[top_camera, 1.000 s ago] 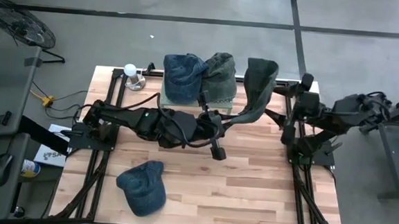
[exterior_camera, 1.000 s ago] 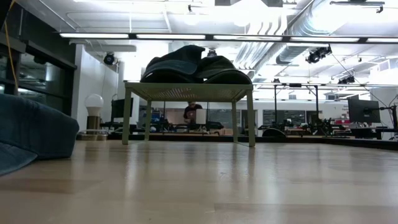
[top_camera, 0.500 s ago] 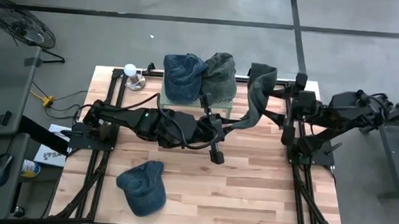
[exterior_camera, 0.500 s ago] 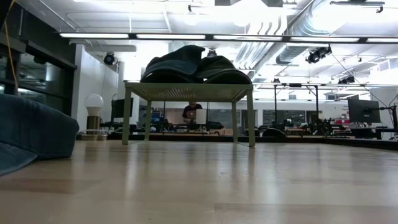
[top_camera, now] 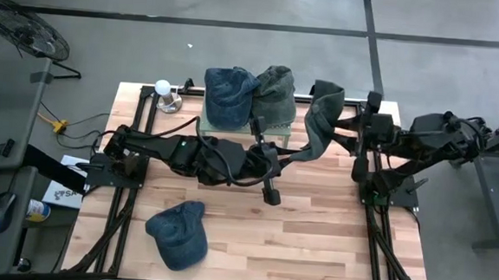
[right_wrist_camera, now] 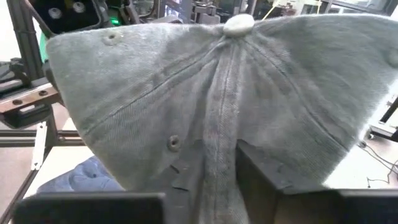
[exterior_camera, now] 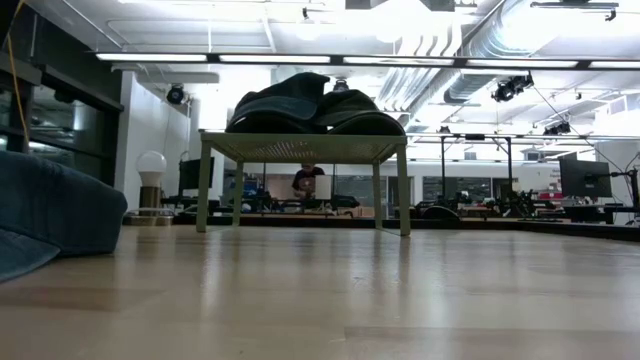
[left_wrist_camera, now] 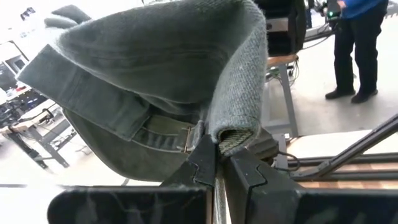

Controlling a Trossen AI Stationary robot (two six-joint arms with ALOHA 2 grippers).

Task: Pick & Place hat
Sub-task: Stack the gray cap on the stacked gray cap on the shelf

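A grey-green fabric cap (top_camera: 324,118) is held in the air above the far right part of the wooden counter (top_camera: 313,231), pinched at its rim by the left tool (left_wrist_camera: 216,163) and gripped across its crown by the right tool (top_camera: 347,131). Two caps (top_camera: 250,95) are piled on a small green stand (exterior_camera: 305,147); a blue denim cap (top_camera: 177,233) is seen near the front.

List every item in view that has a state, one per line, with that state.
Green cap: held in the air between both arms, off the table.
Left gripper: fingers shut on the green cap's edge.
Right gripper: at the green cap's crown, fingers closing around the fabric.
Two caps: resting on the small stand.
Blue cap: lying on the table, untouched.
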